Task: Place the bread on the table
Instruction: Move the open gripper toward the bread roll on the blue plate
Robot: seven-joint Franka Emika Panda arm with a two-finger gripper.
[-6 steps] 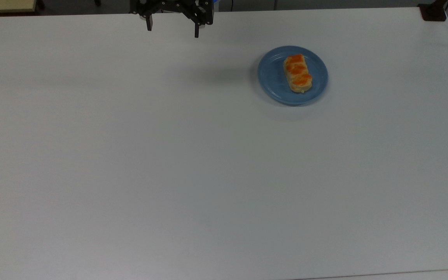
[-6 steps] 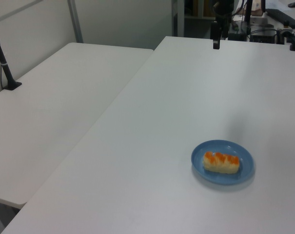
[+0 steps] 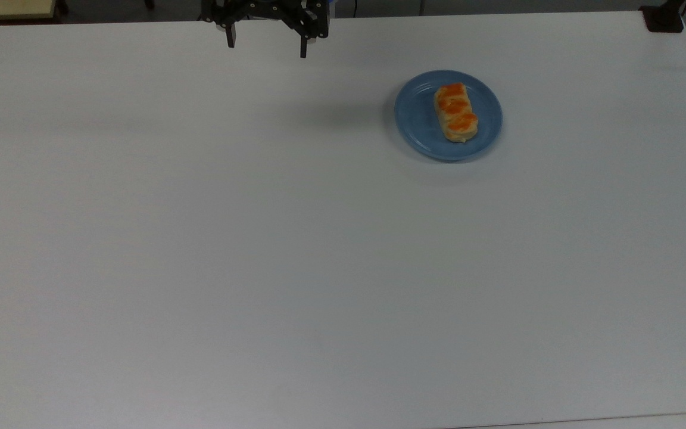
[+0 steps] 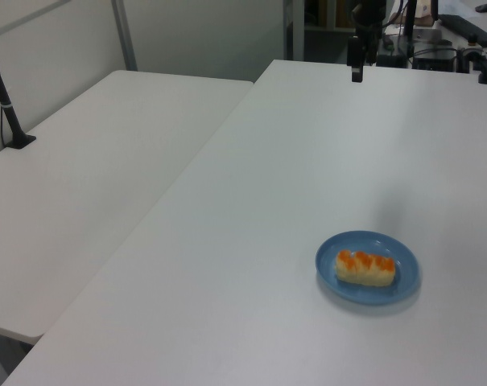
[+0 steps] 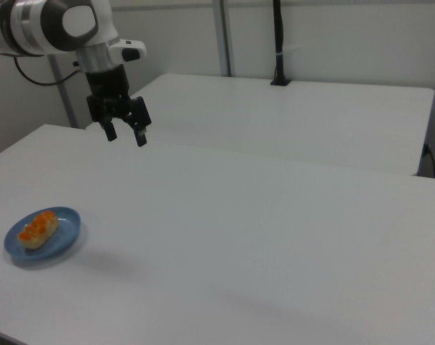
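The bread (image 3: 455,112), a pale-tan loaf with orange bumps, lies on the round blue plate (image 3: 417,119), also seen as the bread (image 4: 365,268) and the bread (image 5: 37,228). The plate rests on the white table (image 3: 319,268). My gripper (image 3: 267,49) hangs open and empty above the table's far edge, well to the top view's left of the plate. In the right view the gripper (image 5: 126,136) hovers high above the table, up and to the right of the plate (image 5: 59,241).
A second white table (image 4: 90,177) adjoins on the left view's left, with a black post (image 4: 6,100) clamped on it. A black mount (image 3: 664,18) sits at the top view's upper right corner. Cables and equipment (image 4: 444,48) lie behind the table's far edge.
The gripper has not moved. The bread and plate have not moved.
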